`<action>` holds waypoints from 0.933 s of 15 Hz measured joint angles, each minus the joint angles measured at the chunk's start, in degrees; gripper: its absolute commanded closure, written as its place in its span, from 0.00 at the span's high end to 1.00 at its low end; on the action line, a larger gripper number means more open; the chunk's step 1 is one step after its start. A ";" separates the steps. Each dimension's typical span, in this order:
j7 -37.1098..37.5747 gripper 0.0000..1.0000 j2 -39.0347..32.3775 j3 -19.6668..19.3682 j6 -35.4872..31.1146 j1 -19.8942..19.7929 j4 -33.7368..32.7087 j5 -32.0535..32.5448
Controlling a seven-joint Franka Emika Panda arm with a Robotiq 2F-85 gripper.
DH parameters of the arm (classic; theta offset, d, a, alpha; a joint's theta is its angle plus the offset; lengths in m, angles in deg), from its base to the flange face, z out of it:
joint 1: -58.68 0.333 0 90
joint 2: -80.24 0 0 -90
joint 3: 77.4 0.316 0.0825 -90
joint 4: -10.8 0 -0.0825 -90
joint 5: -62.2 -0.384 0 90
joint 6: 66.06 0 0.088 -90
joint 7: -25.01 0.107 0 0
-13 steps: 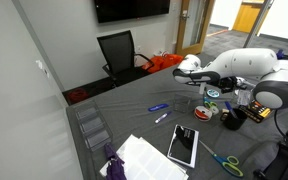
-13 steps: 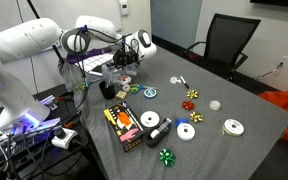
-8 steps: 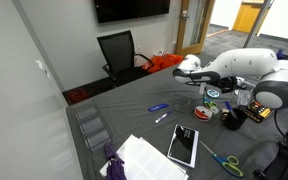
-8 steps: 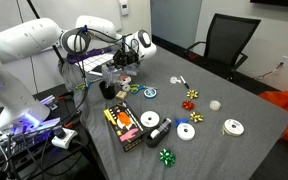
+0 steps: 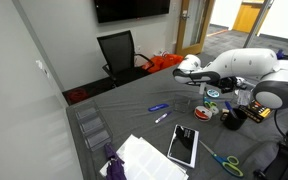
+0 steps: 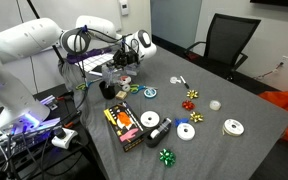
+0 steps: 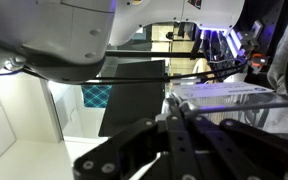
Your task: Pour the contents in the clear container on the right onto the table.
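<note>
My gripper [image 7: 177, 103] fills the wrist view with its fingers pressed together, and it looks shut on the edge of the clear container [image 7: 229, 95], a see-through ridged box stretching right from the fingertips. In both exterior views the gripper [image 5: 240, 88] [image 6: 124, 64] hangs above the dark grey table [image 5: 134, 110] [image 6: 234, 100], near the robot's side. The container is visible there. I see nothing falling from it.
A black pen cup [image 6: 110, 90] stands under the gripper. Tape rolls [image 6: 187, 131], a black box [image 6: 126, 127] and bows [image 6: 167, 156] lie nearby. Clear stacked trays [image 5: 92, 128], papers [image 5: 144, 158] and scissors [image 5: 222, 160] sit further off. A black chair [image 5: 119, 52] stands behind the table.
</note>
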 measured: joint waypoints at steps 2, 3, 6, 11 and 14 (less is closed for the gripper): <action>-1.75 0.01 0.70 -0.30 -1.75 -0.32 -0.55 2.49; -1.67 0.01 1.01 -0.24 -1.89 -0.66 -0.99 1.61; -1.49 0.01 2.05 -0.17 -4.03 -1.50 -3.75 -1.70; -2.19 0.01 5.85 -0.13 -8.62 -3.31 -9.14 -3.42; -2.43 0.01 6.19 0.18 -12.64 -4.46 -13.98 -4.78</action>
